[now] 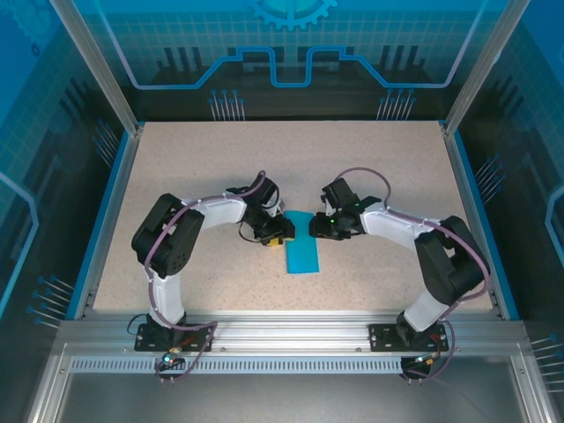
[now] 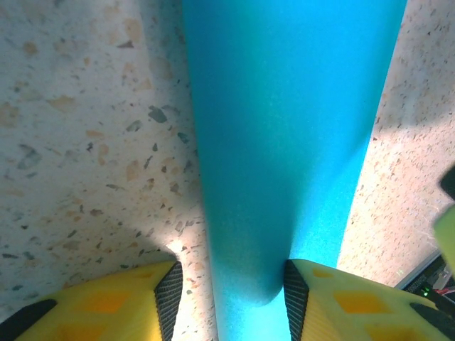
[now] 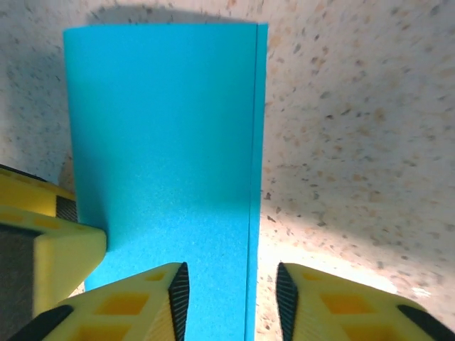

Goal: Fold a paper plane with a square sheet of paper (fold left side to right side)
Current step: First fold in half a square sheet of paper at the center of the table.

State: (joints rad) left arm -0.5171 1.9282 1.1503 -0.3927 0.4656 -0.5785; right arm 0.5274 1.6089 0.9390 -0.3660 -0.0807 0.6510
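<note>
Top external view, folded square sheet of paper [image 1: 302,256] lying mid-table [image 1: 176,176] between both grippers, left gripper [image 1: 278,238] straddling its left side part-open, clamping nothing, right gripper [image 1: 316,226] hovering part-open over its edge, holding nothing

The sheet [image 1: 302,251] is plain teal-blue paper with no marks. It is folded in half into a narrow two-layer rectangle and lies near the middle of the table [image 1: 176,167], with its long sides running from near to far. In the right wrist view [image 3: 163,142] the two free edges [image 3: 254,142] lie almost exactly one over the other, with only a thin line between them. In the left wrist view [image 2: 284,142] one long side looks softly rounded, not pressed flat, and the end bulges slightly.
</note>
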